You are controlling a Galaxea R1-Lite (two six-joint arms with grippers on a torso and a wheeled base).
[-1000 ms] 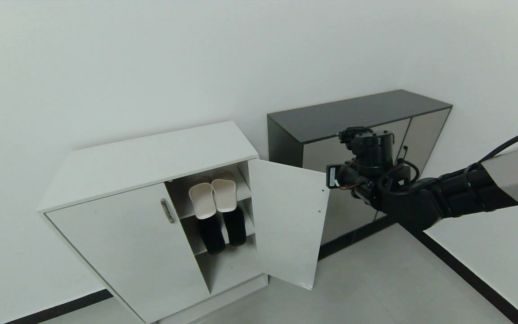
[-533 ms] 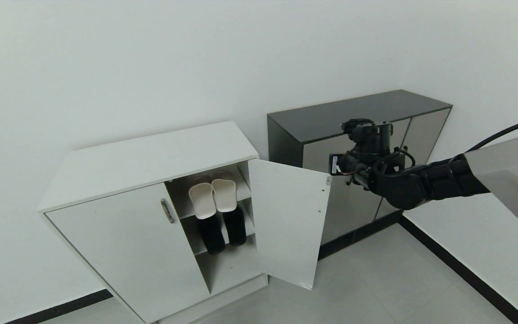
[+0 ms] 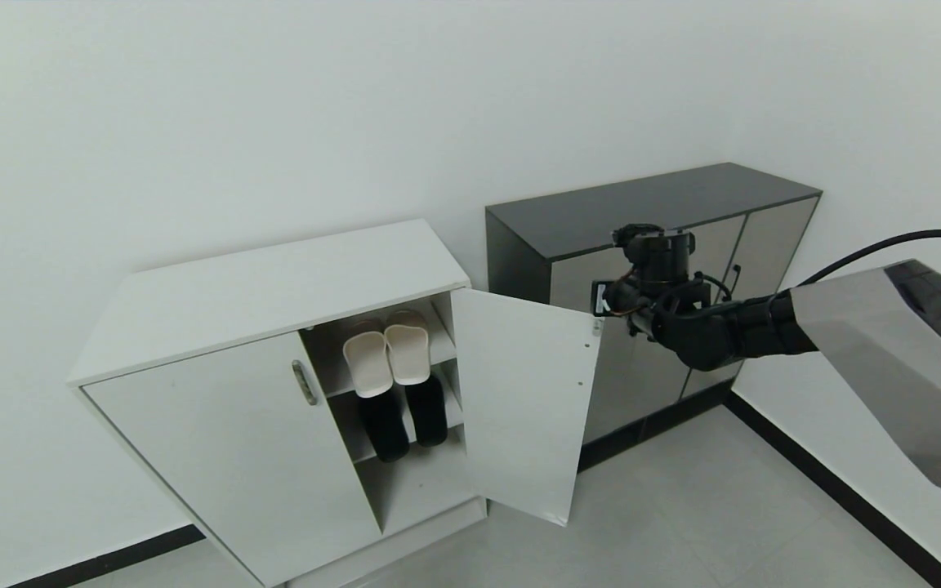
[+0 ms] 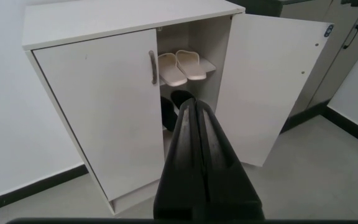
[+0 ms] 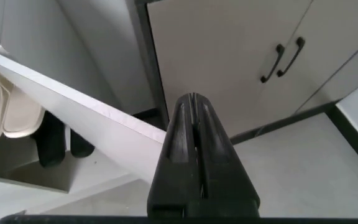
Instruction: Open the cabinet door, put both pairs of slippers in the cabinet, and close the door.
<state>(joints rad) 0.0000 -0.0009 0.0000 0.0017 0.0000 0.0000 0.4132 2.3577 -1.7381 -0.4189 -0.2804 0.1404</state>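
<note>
Right arm: stretched from the lower right of the head view toward centre-right, wrist bent.
Right gripper: fingers pressed together on nothing; tip at the top outer corner of the open door, contact not discernible.
Left gripper: fingers together, aimed at the cabinet opening, well apart from it.
Cabinet door: right leaf, upright, wide open, centre of frame.
White slippers: upper shelf, side by side, long axes running front to back.
Black slippers: shelf below, same alignment.
White cabinet: left of centre, left door shut.
Dark cabinet: upper right, behind the arm, against the wall.
</note>
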